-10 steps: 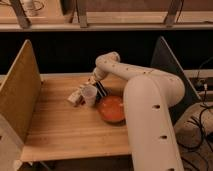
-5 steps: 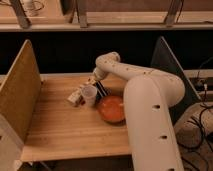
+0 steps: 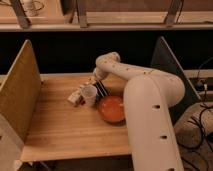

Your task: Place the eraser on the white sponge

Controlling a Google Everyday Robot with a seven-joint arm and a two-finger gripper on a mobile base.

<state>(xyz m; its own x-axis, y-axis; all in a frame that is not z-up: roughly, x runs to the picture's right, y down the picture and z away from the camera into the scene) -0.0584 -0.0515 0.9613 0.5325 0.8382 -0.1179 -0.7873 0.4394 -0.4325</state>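
My gripper (image 3: pixel 102 90), black with pale stripes, is above the wooden table just behind the orange plate (image 3: pixel 111 109) and right of a white cup (image 3: pixel 89 94). A pale blocky object (image 3: pixel 75 97), possibly the white sponge, lies left of the cup. My gripper (image 3: pixel 94 80) hangs from the white arm's wrist, just above and behind the cup. I cannot tell whether it touches the cup.
A tall wooden panel (image 3: pixel 20 95) walls the table's left side and a grey panel (image 3: pixel 172 60) the right. My large white arm (image 3: pixel 150 115) covers the table's right part. Bare wood (image 3: pixel 65 130) lies in front of the objects.
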